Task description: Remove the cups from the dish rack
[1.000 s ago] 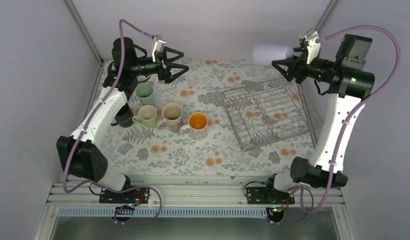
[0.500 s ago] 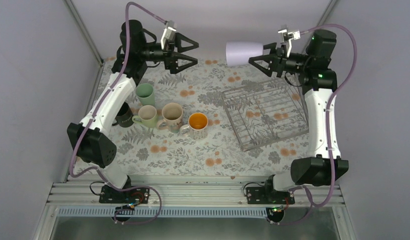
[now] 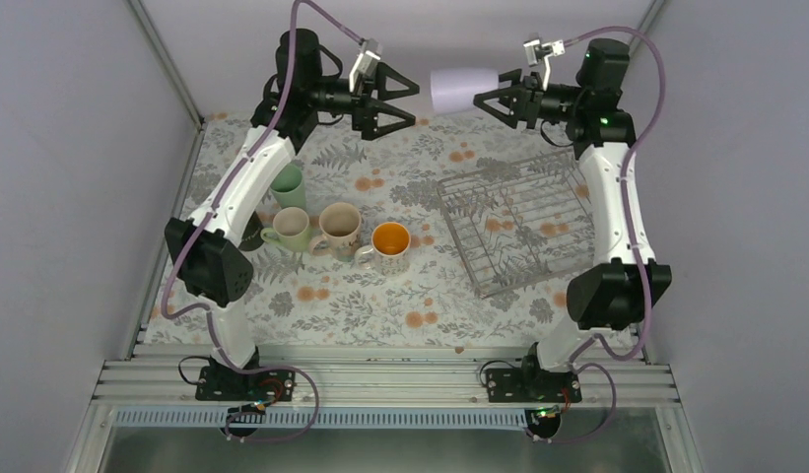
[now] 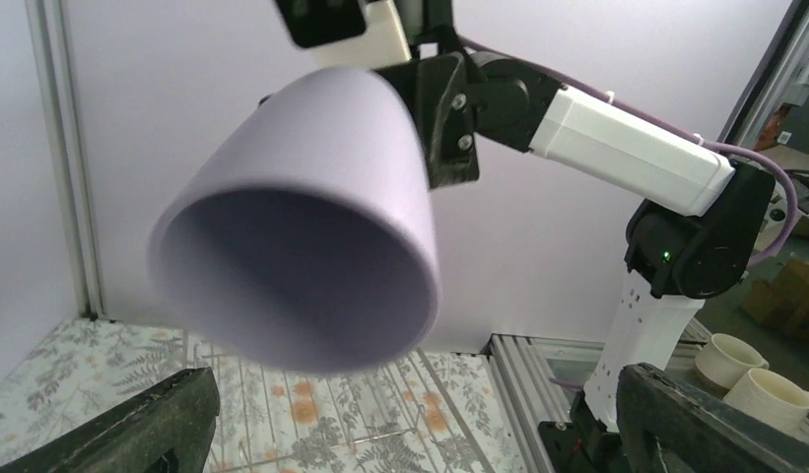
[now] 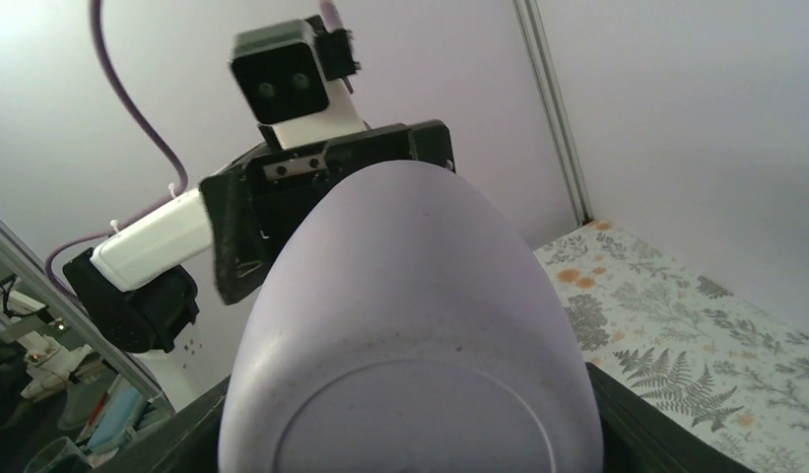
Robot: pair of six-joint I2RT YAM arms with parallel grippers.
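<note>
Lavender tumbler [image 3: 459, 89] gripped by right end effector [image 3: 487, 100]; left end effector [image 3: 416, 105] spread wide.

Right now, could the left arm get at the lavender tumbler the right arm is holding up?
Probably yes. The left gripper is open and faces the mouth of the lavender tumbler across bare air; the right gripper grips only its base end.

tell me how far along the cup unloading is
Done: the dish rack looks empty, and the green tumbler, pale green mug, cream mug and orange-lined mug stand on the table left of it. In hand: the right tool holds the lavender tumbler in the air, mouth toward the open left tool. Left: getting that last cup onto the table.
</note>
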